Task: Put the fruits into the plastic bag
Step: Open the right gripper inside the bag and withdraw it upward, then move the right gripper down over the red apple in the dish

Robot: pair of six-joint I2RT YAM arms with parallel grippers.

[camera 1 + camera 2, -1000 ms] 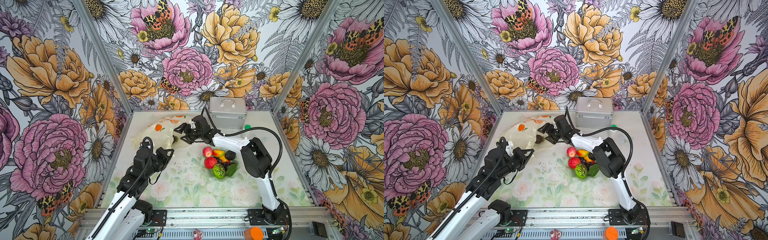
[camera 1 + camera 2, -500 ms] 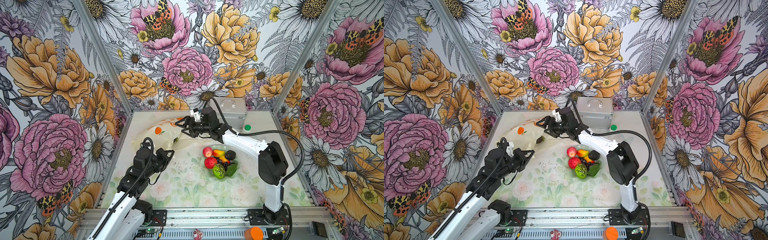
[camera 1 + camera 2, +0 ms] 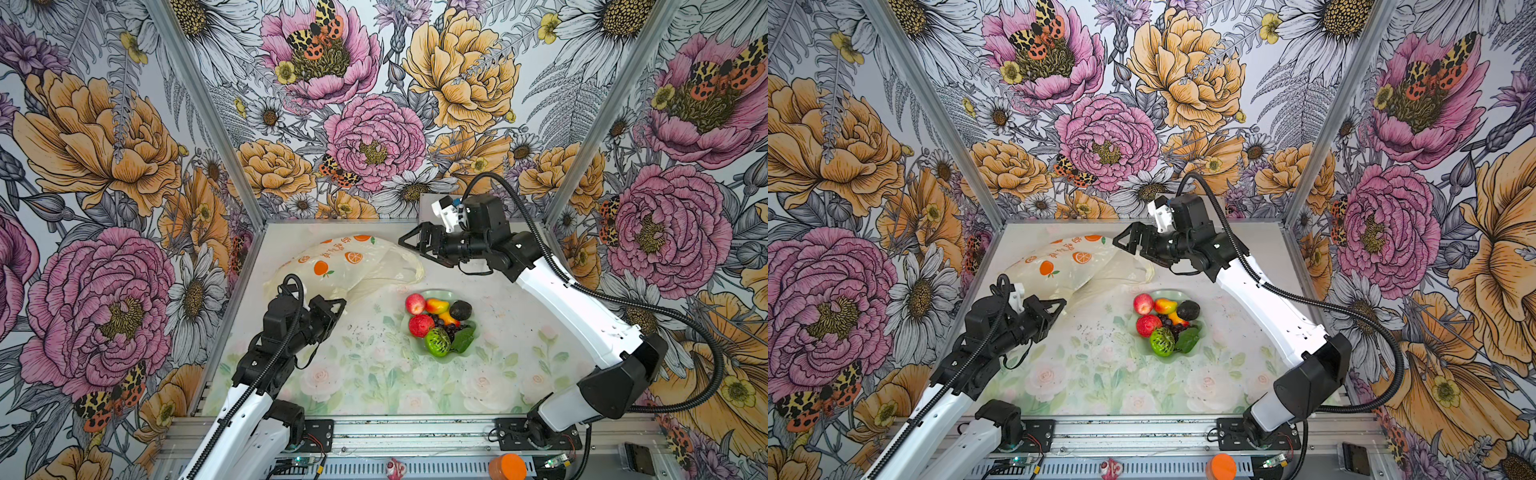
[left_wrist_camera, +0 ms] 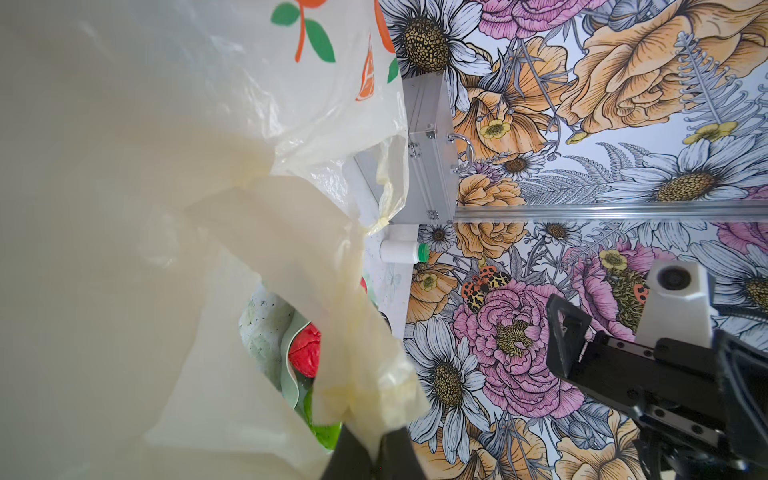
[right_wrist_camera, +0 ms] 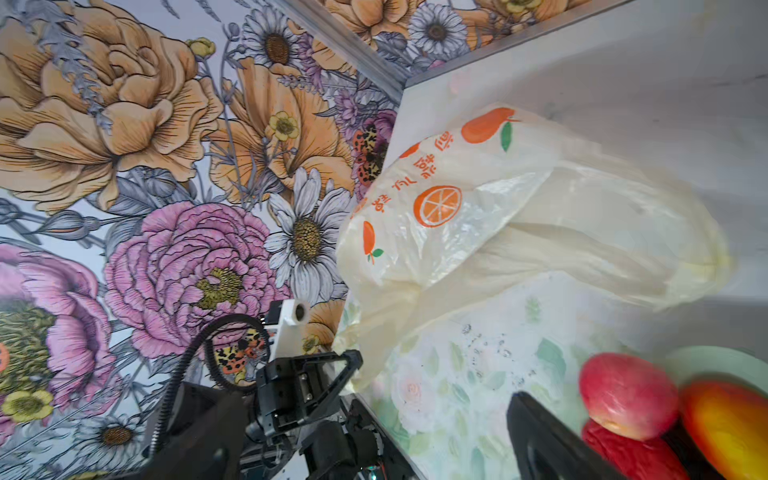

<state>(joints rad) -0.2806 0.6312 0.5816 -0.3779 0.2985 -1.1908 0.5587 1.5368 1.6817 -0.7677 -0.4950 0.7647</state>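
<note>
we see bare mat (image 3: 365,374) across the whole front, open between the two arm bases and up to the left of the dish (image 3: 457,356). the bag (image 3: 353,266) fills the back left, its loose edge just beside the dish piled with fruits (image 3: 420,325). the right arm (image 3: 561,299) bars the right side; the case (image 4: 428,145) and a bottle (image 4: 401,251) stand at the back.
</note>
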